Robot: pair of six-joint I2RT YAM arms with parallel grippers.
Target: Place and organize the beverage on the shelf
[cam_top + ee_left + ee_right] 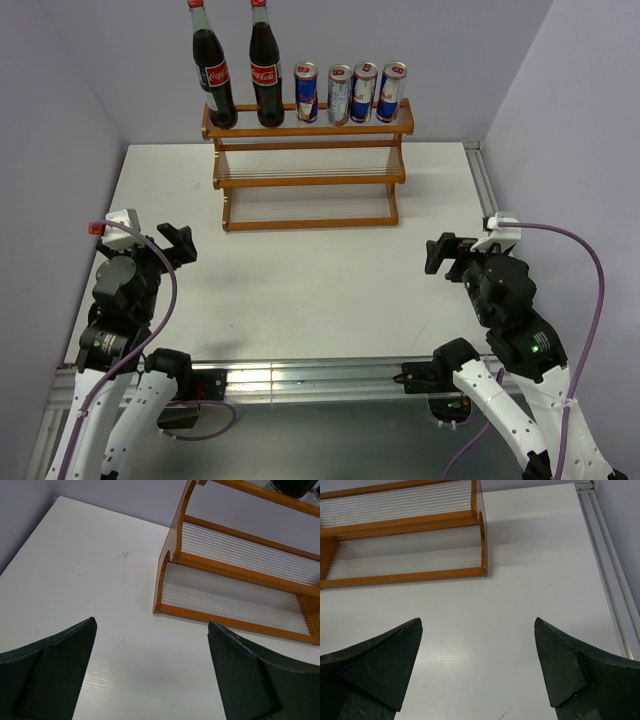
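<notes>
At the far middle of the matte white surface (300, 300) stands the orange-brown wooden three-tier stepped shelf (310, 181), its slats pale and ribbed. Its top tier carries two tall dark glass cola bottles (214, 80) on the left and four slim silver-blue cans (340, 95) on the right. Nearer, the black left gripper (180, 243) and right gripper (438, 252) gape wide, holding nothing.

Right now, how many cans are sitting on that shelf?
4. Leftmost can beside the bottles, second can, third can, rightmost can, all upright in a row on the top tier of the shelf. None seems hidden.
</notes>
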